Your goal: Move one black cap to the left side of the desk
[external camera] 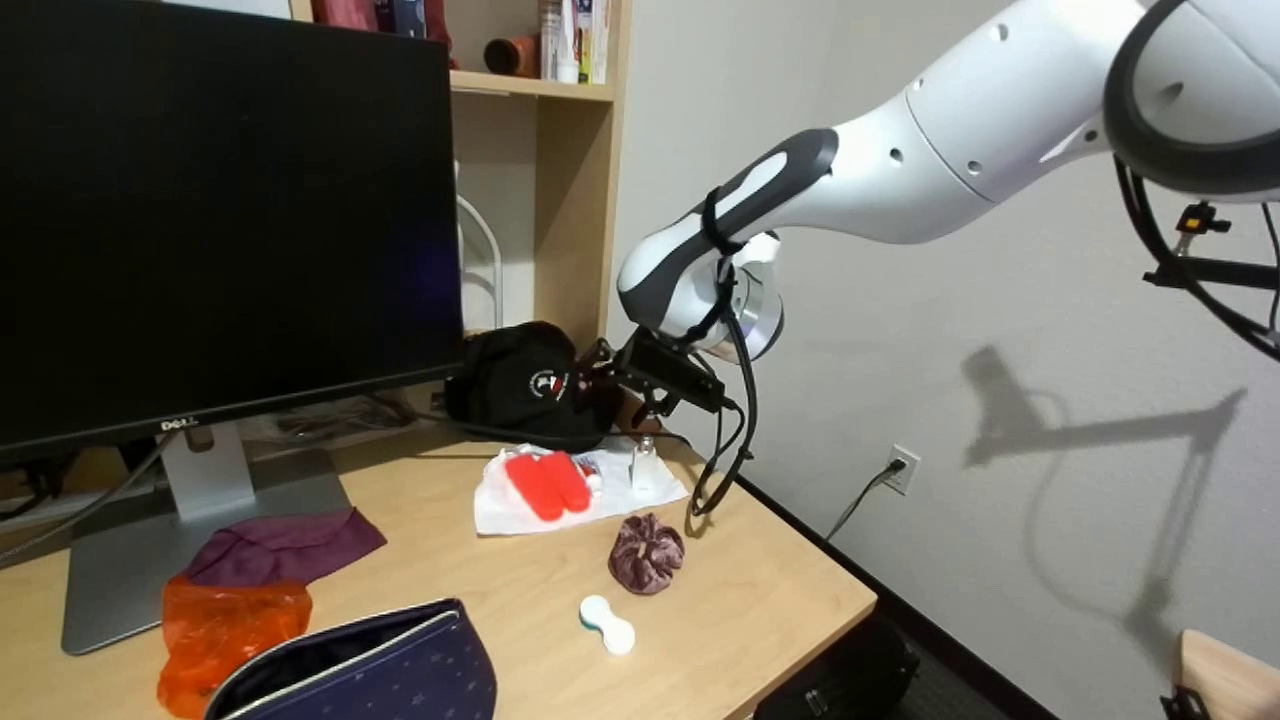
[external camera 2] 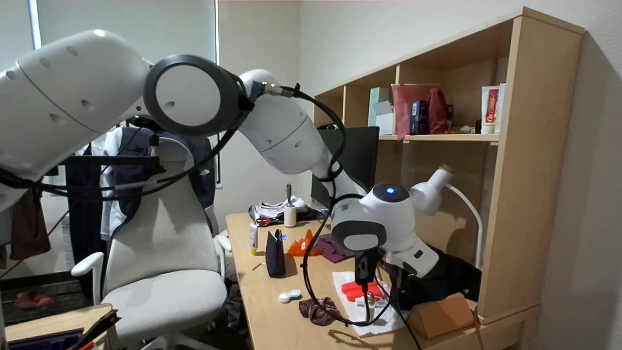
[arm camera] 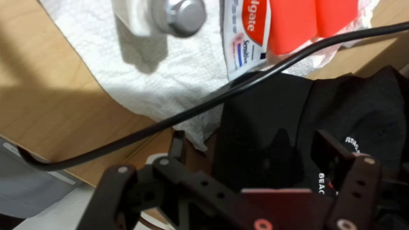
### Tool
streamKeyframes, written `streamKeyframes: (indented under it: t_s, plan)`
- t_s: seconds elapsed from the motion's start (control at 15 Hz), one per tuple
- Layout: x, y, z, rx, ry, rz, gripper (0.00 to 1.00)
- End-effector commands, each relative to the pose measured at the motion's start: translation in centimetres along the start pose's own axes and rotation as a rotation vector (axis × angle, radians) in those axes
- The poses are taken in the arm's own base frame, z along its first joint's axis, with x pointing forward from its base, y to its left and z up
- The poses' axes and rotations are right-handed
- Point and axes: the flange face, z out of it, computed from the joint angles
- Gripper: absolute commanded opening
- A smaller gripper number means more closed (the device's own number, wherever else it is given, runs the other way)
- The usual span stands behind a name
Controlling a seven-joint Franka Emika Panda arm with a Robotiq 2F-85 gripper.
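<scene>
I could see the black cap [external camera: 512, 388] at the back of the tabletop [external camera: 765, 580], its red-and-white emblem showing in an exterior view, just beside the lower corner of the monitor [external camera: 230, 220]. My pincer [arm camera: 253, 143] stood wide at the cap; in the wrist view one finger was over the lettered front, the other out past the edge, and I couldn't tell whether either touched fabric. A black cord [arm camera: 191, 111] ran in front of the cap. Near that, a white paper towel [external camera: 625, 502] carried a red two-lobed piece [external camera: 540, 490], a toothpaste tube [arm camera: 246, 38] and a silver-topped bottle [external camera: 643, 468]. Farther out I had a mauve scrunchie [external camera: 630, 565], a small white case [external camera: 608, 628], then a navy pouch [external camera: 430, 660], mouth gaping, near an orange bag [external camera: 225, 625].
</scene>
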Motion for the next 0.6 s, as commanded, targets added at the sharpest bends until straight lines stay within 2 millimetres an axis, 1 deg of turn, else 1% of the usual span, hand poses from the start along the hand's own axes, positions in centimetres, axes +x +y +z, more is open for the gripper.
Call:
streamKeyframes:
  t_s: [0.0,0.27,0.33,0.4,0.47,0.53]
  plan:
    - [0.48,0.12,0.53,0.039,0.009,-0.018,1.00]
    - [0.62,0.21,0.85,0.028,0.023,-0.046,1.00]
    - [0.62,0.06,0.86,0.020,0.032,-0.066,0.75]
    - [0.63,-0.09,0.85,0.015,0.041,-0.083,0.74]
    - [0.59,-0.30,0.81,0.012,0.050,-0.103,0.68]
    - [0.52,-0.55,0.74,0.014,0.062,-0.122,0.60]
